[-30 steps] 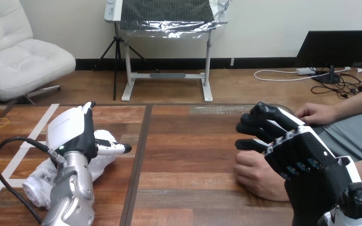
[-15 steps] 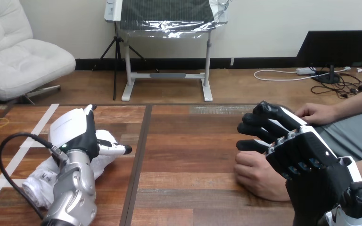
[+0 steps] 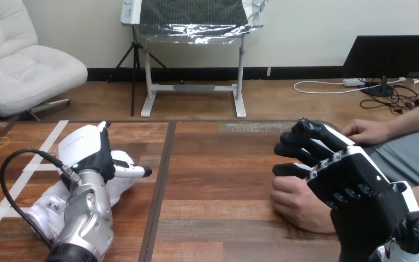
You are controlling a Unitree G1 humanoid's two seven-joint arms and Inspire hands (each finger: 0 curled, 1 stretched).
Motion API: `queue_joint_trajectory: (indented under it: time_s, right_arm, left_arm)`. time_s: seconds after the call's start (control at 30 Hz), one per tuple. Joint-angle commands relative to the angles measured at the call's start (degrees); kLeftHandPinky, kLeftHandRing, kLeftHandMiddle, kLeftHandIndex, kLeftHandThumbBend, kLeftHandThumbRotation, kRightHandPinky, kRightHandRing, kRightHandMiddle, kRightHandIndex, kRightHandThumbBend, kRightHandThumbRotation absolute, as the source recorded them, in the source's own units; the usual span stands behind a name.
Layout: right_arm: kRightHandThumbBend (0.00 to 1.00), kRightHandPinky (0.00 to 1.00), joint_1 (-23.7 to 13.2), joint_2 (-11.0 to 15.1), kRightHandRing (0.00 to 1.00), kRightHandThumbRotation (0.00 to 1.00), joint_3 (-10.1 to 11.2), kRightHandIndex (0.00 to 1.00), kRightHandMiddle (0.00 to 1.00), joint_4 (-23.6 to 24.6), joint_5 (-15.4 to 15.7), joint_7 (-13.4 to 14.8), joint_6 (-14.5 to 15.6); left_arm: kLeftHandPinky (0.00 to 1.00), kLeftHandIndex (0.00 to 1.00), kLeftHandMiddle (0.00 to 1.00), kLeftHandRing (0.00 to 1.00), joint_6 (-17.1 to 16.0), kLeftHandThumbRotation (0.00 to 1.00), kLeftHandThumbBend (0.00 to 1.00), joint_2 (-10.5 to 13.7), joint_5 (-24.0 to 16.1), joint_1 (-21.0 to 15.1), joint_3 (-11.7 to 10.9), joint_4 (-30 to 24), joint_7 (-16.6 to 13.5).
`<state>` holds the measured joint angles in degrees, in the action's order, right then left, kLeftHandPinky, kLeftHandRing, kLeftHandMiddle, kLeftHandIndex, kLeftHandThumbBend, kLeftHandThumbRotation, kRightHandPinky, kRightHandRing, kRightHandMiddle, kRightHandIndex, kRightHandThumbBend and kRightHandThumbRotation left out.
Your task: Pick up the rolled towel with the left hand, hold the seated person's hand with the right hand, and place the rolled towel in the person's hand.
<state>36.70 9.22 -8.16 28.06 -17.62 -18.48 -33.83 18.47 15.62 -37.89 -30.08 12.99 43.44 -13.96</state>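
wooden table (image 3: 218, 164) | left hand (image 3: 87, 150) over rolled towel (image 3: 48, 204), grip unclear | right hand (image 3: 349, 174) unclenched over person's hand (image 3: 294, 202)

Soft white cloth towel (image 3: 49, 204) — smooth, dark-grained wooden table (image 3: 218, 164) — glossy silver forearm (image 3: 87, 224).

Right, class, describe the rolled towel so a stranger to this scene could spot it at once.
Start at the wooden table and go to its left end, where white tape lines mark the wood. The rolled towel lies there, under the robot's left hand. It is the only soft white cloth bundle on the table.
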Motion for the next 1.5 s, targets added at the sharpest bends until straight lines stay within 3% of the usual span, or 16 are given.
queue_joint_trajectory:
  time_s: [0.0, 0.87, 1.47]
  right_arm:
    - [0.89, 0.68, -1.87, 0.04, 0.78, 1.0, 0.59, 0.8, 0.79, 1.45, -0.61, -0.18, -0.35]
    - [0.88, 0.68, -1.74, 0.26, 0.77, 1.0, 0.92, 0.8, 0.78, 1.74, -1.16, -0.62, -0.35]
    - [0.88, 0.68, -1.58, 0.08, 0.77, 1.0, 1.05, 0.8, 0.79, 1.87, -1.01, -0.61, -0.33]
  left_arm:
    - [0.98, 0.93, 0.94, 0.94, -1.64, 0.34, 0.96, 0.02, 0.29, -5.85, 0.92, 2.49, -1.8]
    - [1.0, 0.94, 0.96, 0.96, -1.42, 0.33, 0.95, -0.34, 1.53, -10.47, 1.92, 10.13, -2.06]
    - [1.0, 0.94, 0.96, 0.95, -0.4, 0.34, 0.94, 0.08, 1.53, -12.38, 3.18, 11.98, 0.03]
